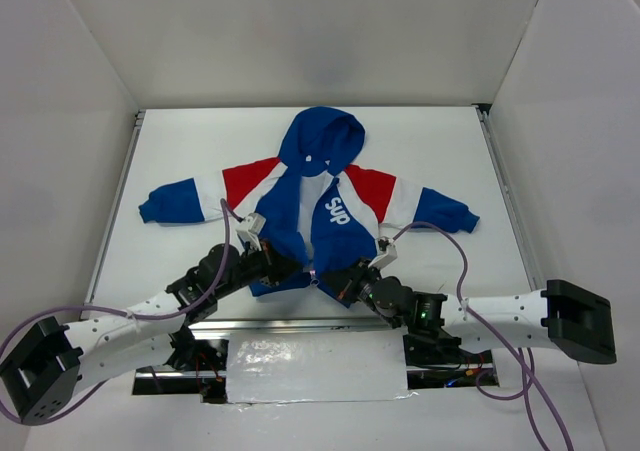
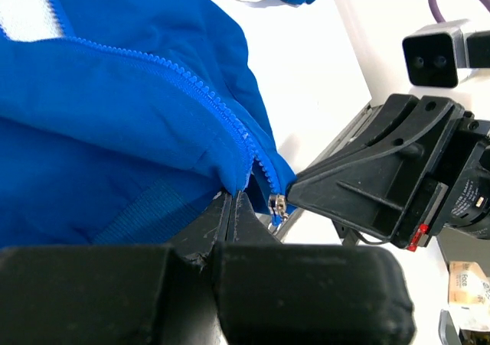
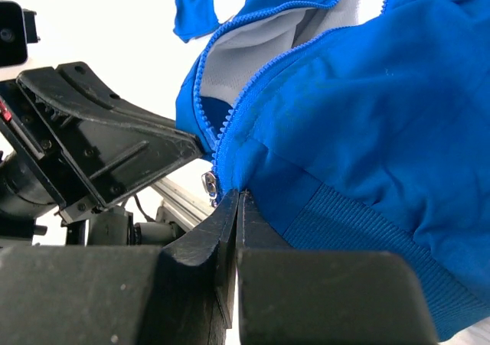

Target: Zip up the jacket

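The blue jacket lies flat on the white table, hood at the far side, front open, with red and white shoulder bands. Both grippers meet at the bottom of its zipper, near the front edge. My left gripper is shut on the hem of the left front panel. My right gripper is shut on the hem of the right front panel. The silver zipper slider hangs between the two grippers at the base of the teeth, and it also shows in the right wrist view.
A metal rail runs along the table's near edge, just behind the grippers. A white sheet lies below it between the arm bases. Purple cables loop over both arms. White walls close in three sides.
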`<action>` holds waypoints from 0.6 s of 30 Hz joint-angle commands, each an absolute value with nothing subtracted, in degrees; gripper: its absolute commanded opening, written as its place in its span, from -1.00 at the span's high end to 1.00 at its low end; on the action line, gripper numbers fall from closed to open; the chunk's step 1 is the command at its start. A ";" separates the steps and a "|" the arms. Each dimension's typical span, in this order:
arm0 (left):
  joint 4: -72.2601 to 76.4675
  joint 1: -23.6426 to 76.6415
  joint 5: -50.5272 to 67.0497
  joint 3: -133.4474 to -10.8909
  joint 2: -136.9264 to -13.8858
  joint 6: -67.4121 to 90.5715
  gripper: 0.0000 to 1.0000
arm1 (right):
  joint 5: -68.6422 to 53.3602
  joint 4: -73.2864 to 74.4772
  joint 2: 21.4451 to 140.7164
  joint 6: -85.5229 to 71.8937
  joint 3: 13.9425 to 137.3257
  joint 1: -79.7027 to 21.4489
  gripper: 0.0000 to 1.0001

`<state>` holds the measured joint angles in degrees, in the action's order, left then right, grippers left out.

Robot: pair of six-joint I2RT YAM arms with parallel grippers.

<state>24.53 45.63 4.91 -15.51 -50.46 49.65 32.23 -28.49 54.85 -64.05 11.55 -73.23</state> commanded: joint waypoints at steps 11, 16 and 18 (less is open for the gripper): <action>28.74 47.55 0.97 -16.08 -48.60 50.18 1.00 | 35.24 -31.20 56.69 -63.37 13.80 -72.86 1.00; 30.06 47.64 1.76 -15.56 -48.69 50.89 1.00 | 35.51 -32.25 57.65 -62.58 14.24 -72.69 1.00; 30.50 47.64 2.19 -15.56 -48.87 50.89 1.00 | 35.42 -32.78 58.09 -62.14 14.50 -72.42 1.00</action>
<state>25.28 47.20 1.37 -15.51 -49.25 49.93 32.86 -29.04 57.60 -63.37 12.10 -72.95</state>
